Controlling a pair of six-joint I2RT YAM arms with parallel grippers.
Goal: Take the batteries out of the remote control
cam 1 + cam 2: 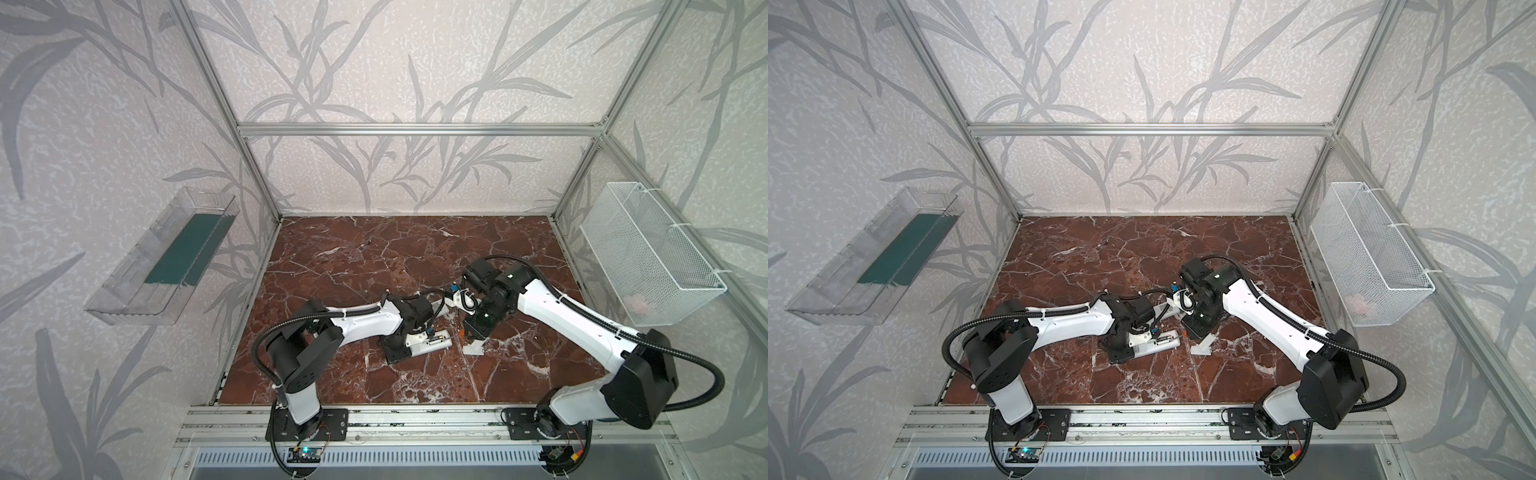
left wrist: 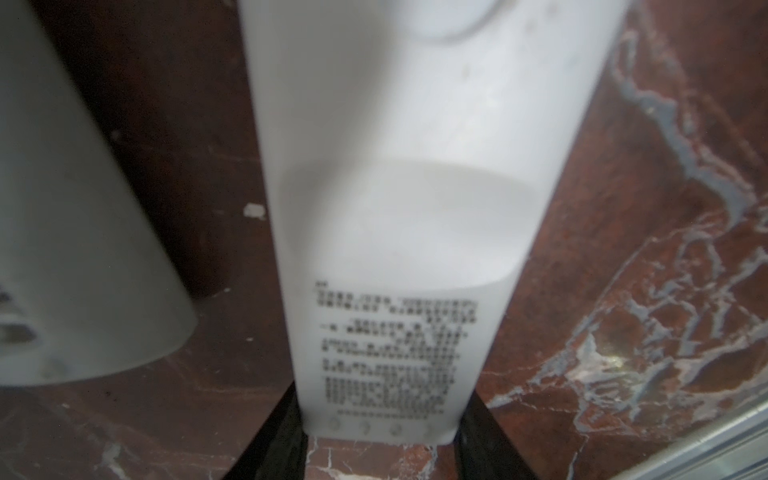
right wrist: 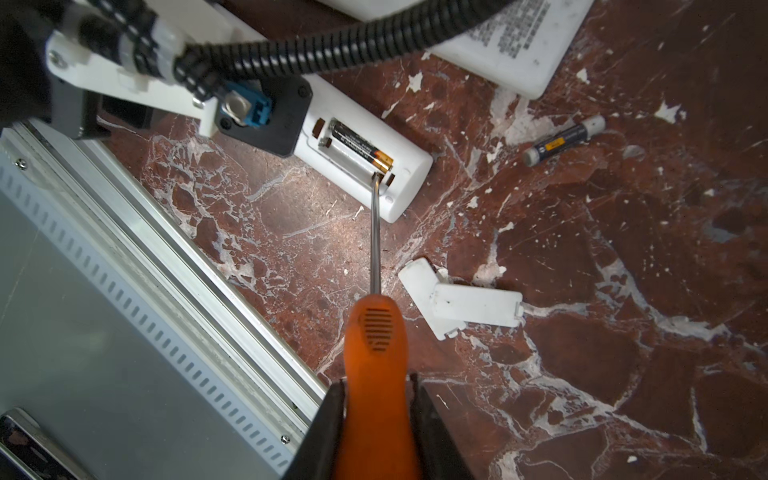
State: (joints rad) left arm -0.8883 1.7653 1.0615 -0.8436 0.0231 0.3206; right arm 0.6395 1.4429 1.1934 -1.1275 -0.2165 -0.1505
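One battery (image 3: 360, 150), black with a copper-coloured end, lies in the open bay of the remote control (image 3: 411, 172), along one side of the bay (the slot beside it shows only pale plastic). The remote lies back-up on the desk (image 3: 623, 332). In both top views it sits near the middle, under the left arm's wrist.

The metal tip of the screwdriver (image 3: 376, 328) touches the copper end of that battery at the bay's edge. The right end effector (image 3: 376, 384) is pressed tight on the orange handle, with one black finger on each side. The left end effector (image 2: 380, 415) clamps the remote's opposite, printed end, its fingers (image 2: 482, 436) against the two long sides.

A second battery (image 3: 563, 141), dark with a yellow label and grey ends, lies loose on the desk, well apart from the remote. Two white covers (image 3: 478, 305) lie near the screwdriver's handle, one overlapping the other at an angle. A second remote (image 3: 515, 45), also back-up and showing printed text, lies near the first (in the left wrist view it is a blurred white shape beside the held one).

Further out, a white wire basket (image 1: 648, 253) hangs on the right wall and holds something pale pink, too blurred to name. A clear plastic bin (image 1: 158, 266) with a dark green base hangs on the left wall.
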